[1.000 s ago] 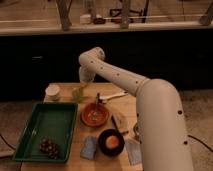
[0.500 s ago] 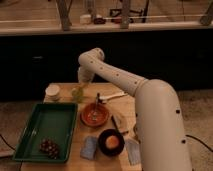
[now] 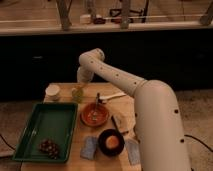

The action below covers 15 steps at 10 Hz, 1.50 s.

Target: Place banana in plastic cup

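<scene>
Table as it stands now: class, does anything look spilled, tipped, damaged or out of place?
Nothing stands out. The plastic cup and white cup stand upright, the tray lies flat and nothing has spilled. The end effector hangs just above the plastic cup.

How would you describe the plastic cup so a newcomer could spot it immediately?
Find the green tray on the wooden table; past its far right corner stands the plastic cup, under the gripper. Unlike the white cup beside it, it is see-through yellow-green.
</scene>
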Available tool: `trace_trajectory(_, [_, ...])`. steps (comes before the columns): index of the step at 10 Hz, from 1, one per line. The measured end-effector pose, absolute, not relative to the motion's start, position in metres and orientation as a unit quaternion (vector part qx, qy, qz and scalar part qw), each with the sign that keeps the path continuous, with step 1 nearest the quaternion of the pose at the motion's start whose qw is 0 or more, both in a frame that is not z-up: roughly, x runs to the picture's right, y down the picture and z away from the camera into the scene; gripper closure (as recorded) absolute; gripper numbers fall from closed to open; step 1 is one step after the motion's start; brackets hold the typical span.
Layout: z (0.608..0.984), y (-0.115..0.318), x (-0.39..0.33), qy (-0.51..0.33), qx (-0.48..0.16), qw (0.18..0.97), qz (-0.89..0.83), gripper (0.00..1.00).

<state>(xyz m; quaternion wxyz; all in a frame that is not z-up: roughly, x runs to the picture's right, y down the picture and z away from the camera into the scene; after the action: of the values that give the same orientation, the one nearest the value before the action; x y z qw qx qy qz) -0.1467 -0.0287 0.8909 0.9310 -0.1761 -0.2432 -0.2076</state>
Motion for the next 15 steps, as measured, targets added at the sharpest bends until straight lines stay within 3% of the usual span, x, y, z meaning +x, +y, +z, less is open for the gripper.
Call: trace_trajectory(15, [0.899, -0.026, -0.163, -0.279, -0.183, 0.919, -0.21, 0.99])
